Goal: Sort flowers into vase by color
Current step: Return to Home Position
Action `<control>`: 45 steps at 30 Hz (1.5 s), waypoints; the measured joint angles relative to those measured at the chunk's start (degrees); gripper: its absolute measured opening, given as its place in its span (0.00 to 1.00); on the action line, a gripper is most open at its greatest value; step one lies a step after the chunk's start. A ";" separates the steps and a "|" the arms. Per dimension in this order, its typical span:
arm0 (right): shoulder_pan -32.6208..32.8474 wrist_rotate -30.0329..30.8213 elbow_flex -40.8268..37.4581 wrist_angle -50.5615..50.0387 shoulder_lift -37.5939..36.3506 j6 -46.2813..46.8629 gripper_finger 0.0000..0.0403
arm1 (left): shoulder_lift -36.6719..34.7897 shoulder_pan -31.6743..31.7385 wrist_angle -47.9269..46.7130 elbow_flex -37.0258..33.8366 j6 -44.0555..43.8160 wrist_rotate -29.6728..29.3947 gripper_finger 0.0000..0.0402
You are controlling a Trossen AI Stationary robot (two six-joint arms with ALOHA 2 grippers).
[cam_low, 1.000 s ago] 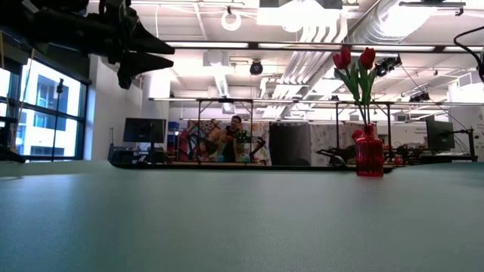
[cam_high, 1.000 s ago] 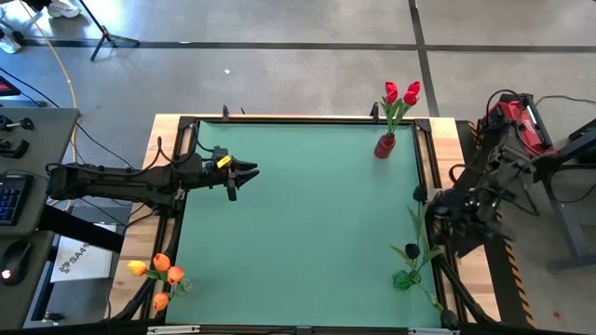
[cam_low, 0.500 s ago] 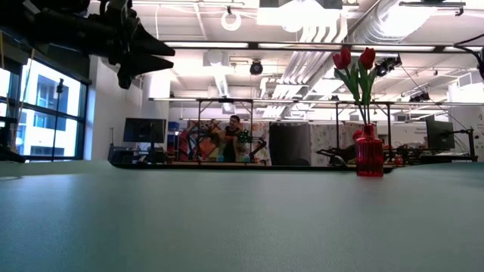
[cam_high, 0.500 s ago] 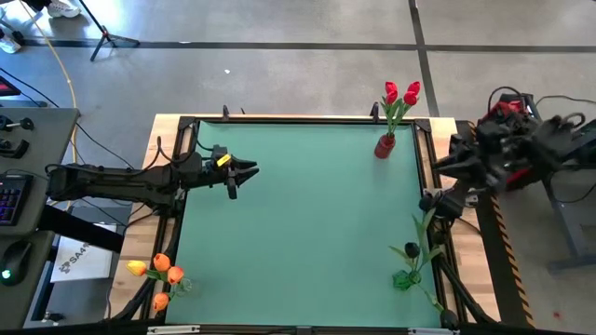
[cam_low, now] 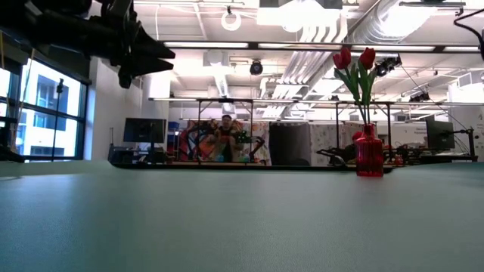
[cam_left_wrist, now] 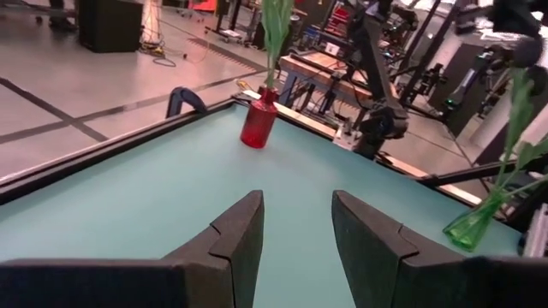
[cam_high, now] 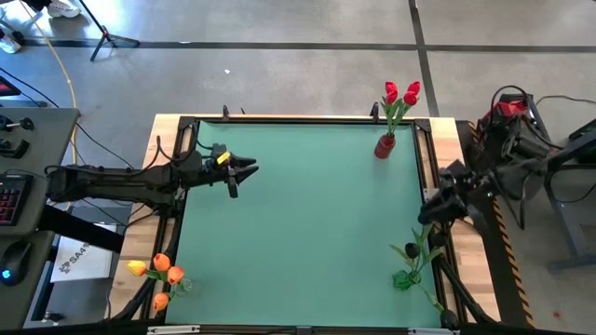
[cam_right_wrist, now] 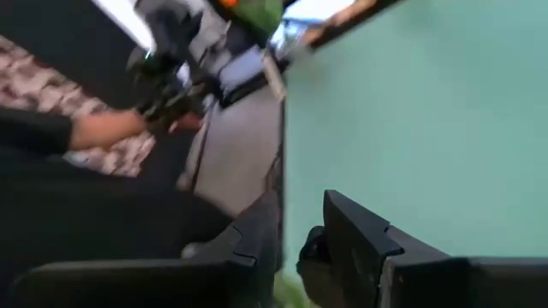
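Observation:
Two red tulips (cam_high: 401,93) stand in a red vase (cam_high: 385,146) at the far right of the table; the low view also has this red vase (cam_low: 369,161). A dark tulip (cam_high: 411,249) with green leaves stands in a green vase (cam_high: 402,277) near the right near corner. Orange tulips (cam_high: 160,273) sit at the near left corner. My right gripper (cam_high: 430,210) hovers open at the right edge just beyond the dark tulip; in its wrist view a dark shape (cam_right_wrist: 312,252) shows between its fingers. My left gripper (cam_high: 248,170) waits open, high over the table's left side.
The green table (cam_high: 307,223) has a black raised frame (cam_high: 307,120). A monitor, keyboard and cables stand left of the table. A person's hand (cam_right_wrist: 107,128) shows off the table in the right wrist view. Another person moves far behind in the room (cam_low: 225,136).
My right arm has swung about at the table's right edge: it pulled back toward the far right, then came back toward the green vase. The dark flowers have shifted; the vases have stayed where they were.

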 joint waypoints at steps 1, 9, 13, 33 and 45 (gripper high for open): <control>0.00 -1.90 0.00 0.09 0.56 1.14 0.22 | 0.00 0.34 0.00 0.00 0.24 0.00 0.32; 0.01 -11.42 0.02 16.46 1.48 -8.21 0.22 | 0.00 3.17 0.02 0.00 0.38 2.36 0.32; -0.24 -4.04 0.04 19.67 0.84 -17.19 0.22 | 0.00 3.57 1.97 -0.02 0.36 2.92 0.32; -22.54 12.70 0.04 27.21 7.75 -36.74 0.08 | -7.74 10.05 -6.67 9.51 7.18 10.81 0.15; -34.76 7.86 0.03 40.07 12.26 -47.15 0.00 | -11.86 18.64 -8.19 9.51 5.23 20.97 0.05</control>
